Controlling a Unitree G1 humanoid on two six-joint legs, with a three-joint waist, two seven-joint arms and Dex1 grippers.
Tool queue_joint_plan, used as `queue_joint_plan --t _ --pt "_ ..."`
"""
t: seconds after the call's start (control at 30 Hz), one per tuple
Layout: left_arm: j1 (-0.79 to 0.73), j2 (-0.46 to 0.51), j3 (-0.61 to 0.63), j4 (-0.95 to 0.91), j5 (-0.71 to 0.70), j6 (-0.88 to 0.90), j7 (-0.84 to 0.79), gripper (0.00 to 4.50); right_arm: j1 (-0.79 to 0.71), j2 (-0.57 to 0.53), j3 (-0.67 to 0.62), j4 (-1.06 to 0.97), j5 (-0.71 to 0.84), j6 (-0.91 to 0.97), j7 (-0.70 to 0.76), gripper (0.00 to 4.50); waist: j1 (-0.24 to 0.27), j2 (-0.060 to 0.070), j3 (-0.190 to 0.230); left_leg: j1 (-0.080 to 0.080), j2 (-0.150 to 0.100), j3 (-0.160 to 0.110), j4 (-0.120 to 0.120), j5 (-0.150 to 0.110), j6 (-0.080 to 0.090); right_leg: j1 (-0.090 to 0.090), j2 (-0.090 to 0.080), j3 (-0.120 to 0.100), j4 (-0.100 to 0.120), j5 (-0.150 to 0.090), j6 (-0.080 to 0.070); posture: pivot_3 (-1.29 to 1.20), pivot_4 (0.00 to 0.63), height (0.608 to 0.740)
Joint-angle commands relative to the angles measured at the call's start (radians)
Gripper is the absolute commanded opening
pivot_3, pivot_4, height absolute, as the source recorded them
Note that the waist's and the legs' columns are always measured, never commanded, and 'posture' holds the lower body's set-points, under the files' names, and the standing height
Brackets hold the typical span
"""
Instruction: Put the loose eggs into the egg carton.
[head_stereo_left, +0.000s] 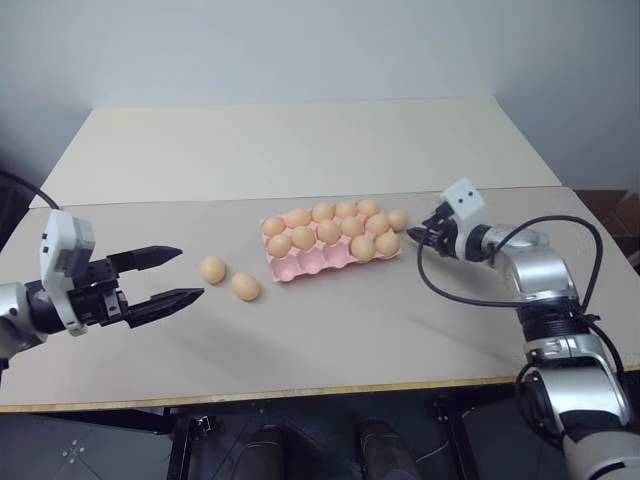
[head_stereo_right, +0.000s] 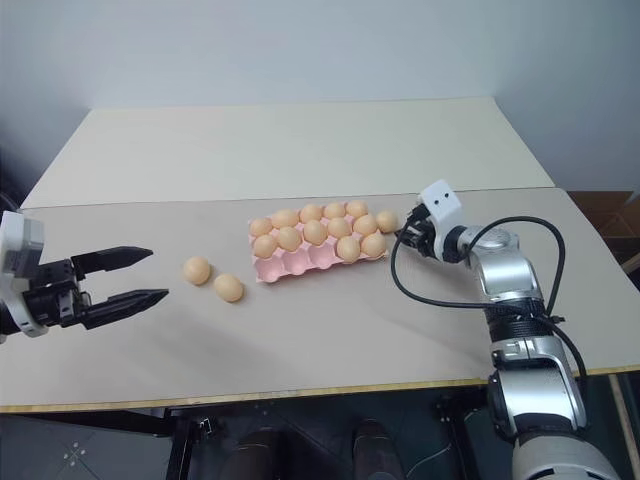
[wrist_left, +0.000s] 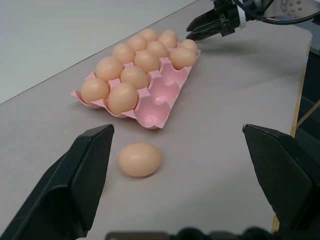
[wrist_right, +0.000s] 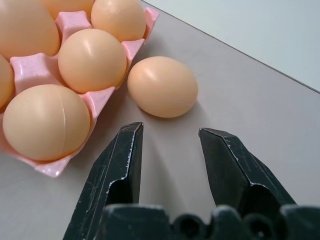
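Note:
The pink egg carton (head_stereo_left: 302, 264) lies mid-table with several tan eggs in it; its near-left cups are bare. Two loose eggs (head_stereo_left: 212, 269) (head_stereo_left: 245, 287) rest on the table left of the carton. A third loose egg (wrist_right: 162, 86) lies against the carton's far right corner. My right gripper (wrist_right: 169, 130) points at this egg from just short of it, shut to a narrow gap with nothing between its fingers. My left gripper (head_stereo_left: 192, 273) hovers open left of the two loose eggs, one of them (wrist_left: 140, 159) lying just ahead of its fingers.
The grey table's front edge (head_stereo_left: 300, 395) runs close below the arms. A second beige table (head_stereo_left: 300, 140) adjoins at the back. A black cable (head_stereo_left: 440, 290) loops from my right wrist over the tabletop.

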Motion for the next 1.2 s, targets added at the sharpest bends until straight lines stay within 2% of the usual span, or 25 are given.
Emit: queue_joint_plan --t 0.03,0.23,0.33,0.5,0.87,1.2 --pt "-0.013 0.009 0.026 -0.001 0.0 -0.021 -0.009 4.5 -0.017 -0.018 -0.034 -0.056 0.018 0.011 0.001 2.22 -0.001 0.0 0.0 0.0 0.0 0.0 0.0 0.0 0.0 0.0 0.0 0.0 0.0 0.0 0.0 0.0 0.15 0.74" --pt "-0.023 0.005 0.02 0.005 0.004 -0.026 -0.009 4.5 -0.059 -0.015 -0.017 0.019 -0.008 -0.066 0.015 2.22 -0.005 0.0 0.0 0.0 0.0 0.0 0.0 0.0 0.0 0.0 0.0 0.0 0.0 0.0 0.0 0.0 0.15 0.74" --pt "-0.022 0.005 0.025 0.003 0.003 -0.026 -0.01 4.5 -0.085 -0.027 -0.003 0.069 -0.014 -0.114 0.064 2.77 -0.007 0.0 0.0 0.0 0.0 0.0 0.0 0.0 0.0 0.0 0.0 0.0 0.0 0.0 0.0 0.0 0.15 0.74" --pt "-0.008 0.008 0.045 -0.002 0.002 -0.025 -0.016 4.5 -0.099 -0.082 0.014 0.064 -0.01 -0.194 0.199 4.45 -0.007 0.0 0.0 0.0 0.0 0.0 0.0 0.0 0.0 0.0 0.0 0.0 -0.001 0.0 0.0 0.0 0.15 0.74" --pt "-0.013 0.007 0.045 -0.01 0.001 -0.023 -0.008 4.5 -0.191 -0.062 0.051 0.314 -0.053 -0.338 0.305 4.48 -0.01 0.0 0.0 0.0 0.001 0.0 0.0 0.0 0.0 0.0 0.001 0.0 -0.001 0.0 0.0 0.0 0.15 0.74" --pt "-0.02 0.013 0.047 -0.008 -0.001 -0.02 -0.011 4.5 -0.264 0.006 0.046 0.569 -0.097 -0.448 0.221 4.48 -0.012 0.0 0.0 0.0 0.001 0.0 0.0 0.0 0.0 0.0 0.0 0.0 0.0 0.0 0.0 0.0 0.15 0.74"
